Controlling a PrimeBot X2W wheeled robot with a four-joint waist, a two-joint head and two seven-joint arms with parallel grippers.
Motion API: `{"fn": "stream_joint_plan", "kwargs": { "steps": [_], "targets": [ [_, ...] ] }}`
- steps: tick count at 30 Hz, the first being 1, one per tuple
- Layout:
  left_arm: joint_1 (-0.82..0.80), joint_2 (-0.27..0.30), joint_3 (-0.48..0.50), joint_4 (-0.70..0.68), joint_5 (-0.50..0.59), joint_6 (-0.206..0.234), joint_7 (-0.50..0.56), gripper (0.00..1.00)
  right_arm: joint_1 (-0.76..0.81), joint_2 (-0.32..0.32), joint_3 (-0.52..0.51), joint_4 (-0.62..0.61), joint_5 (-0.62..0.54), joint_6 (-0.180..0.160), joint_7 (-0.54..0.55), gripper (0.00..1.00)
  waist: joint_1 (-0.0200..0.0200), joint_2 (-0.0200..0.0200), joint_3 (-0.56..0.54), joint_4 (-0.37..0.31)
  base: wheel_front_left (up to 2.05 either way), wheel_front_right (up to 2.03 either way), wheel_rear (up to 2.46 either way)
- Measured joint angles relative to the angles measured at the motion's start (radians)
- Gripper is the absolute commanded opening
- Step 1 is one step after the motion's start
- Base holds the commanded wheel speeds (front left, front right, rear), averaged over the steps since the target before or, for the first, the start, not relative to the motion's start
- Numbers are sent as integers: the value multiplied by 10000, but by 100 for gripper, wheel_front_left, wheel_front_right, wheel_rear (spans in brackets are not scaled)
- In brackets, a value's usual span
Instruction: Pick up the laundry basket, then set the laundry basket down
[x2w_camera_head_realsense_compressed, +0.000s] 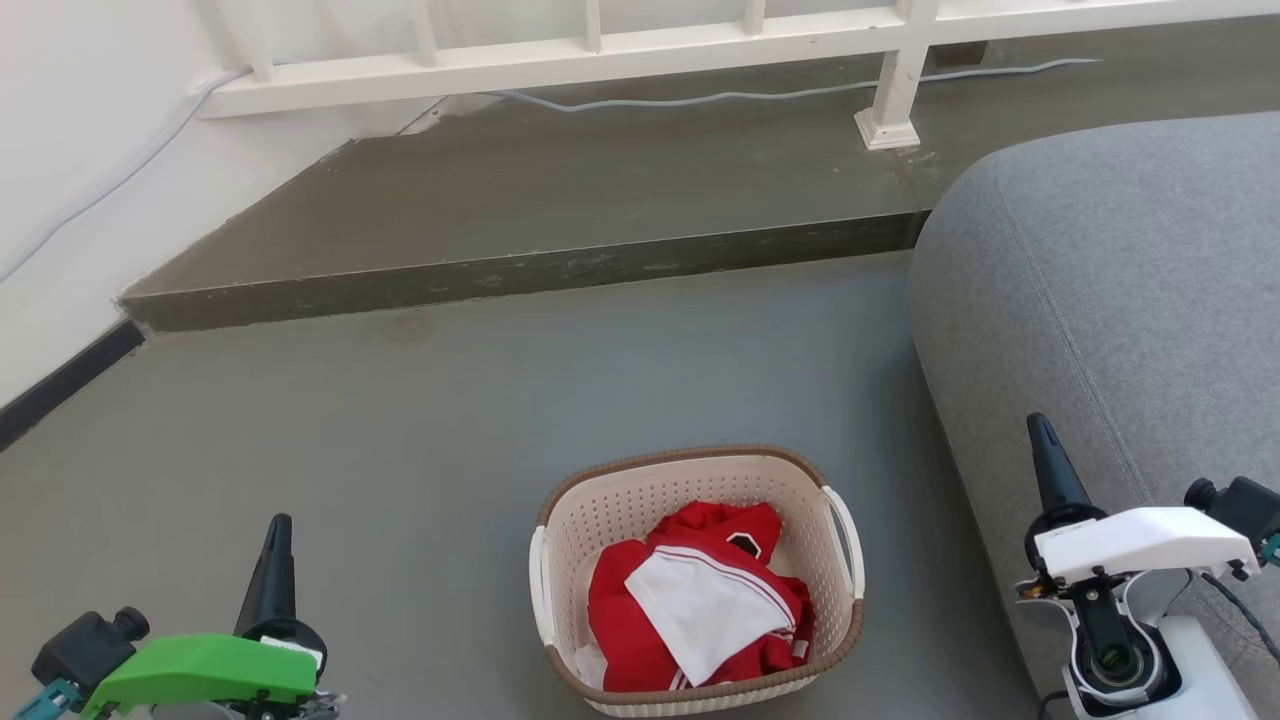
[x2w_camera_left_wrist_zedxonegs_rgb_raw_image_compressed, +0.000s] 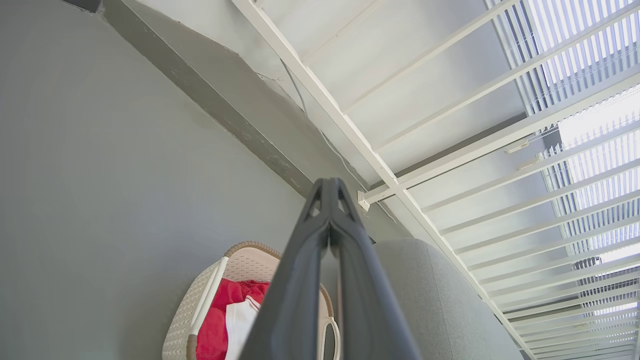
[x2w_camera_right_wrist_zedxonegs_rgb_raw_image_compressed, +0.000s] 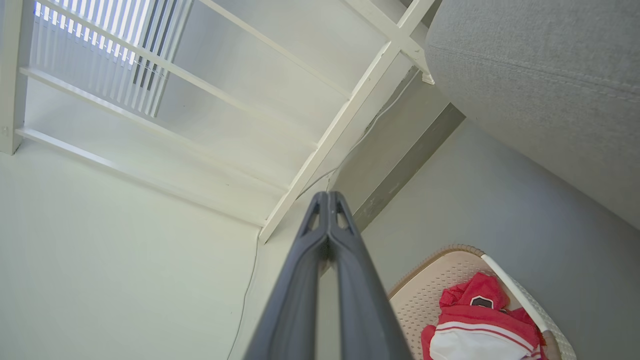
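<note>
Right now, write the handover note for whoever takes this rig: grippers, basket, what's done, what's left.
Grippers: left gripper shut and empty, right gripper shut and empty, one on each side of the basket and well clear of it.
Things: laundry basket stands on the grey floor beside the sofa, with red and white clothes inside; its handles are untouched.
Done: no grasp made.
Left: probably open the fingers, take the handles, lift, set down.
</note>
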Motion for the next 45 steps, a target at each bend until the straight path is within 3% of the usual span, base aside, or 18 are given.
{"fn": "stream_joint_plan", "kwargs": {
  "steps": [45],
  "targets": [
    [-781, 253, 307, 719, -5538, 0, 1429, 0, -33, -21, -1361, -4, 5969, 265, 1507, 0, 0, 0, -264, 452, 0, 0, 0]
  ]
}}
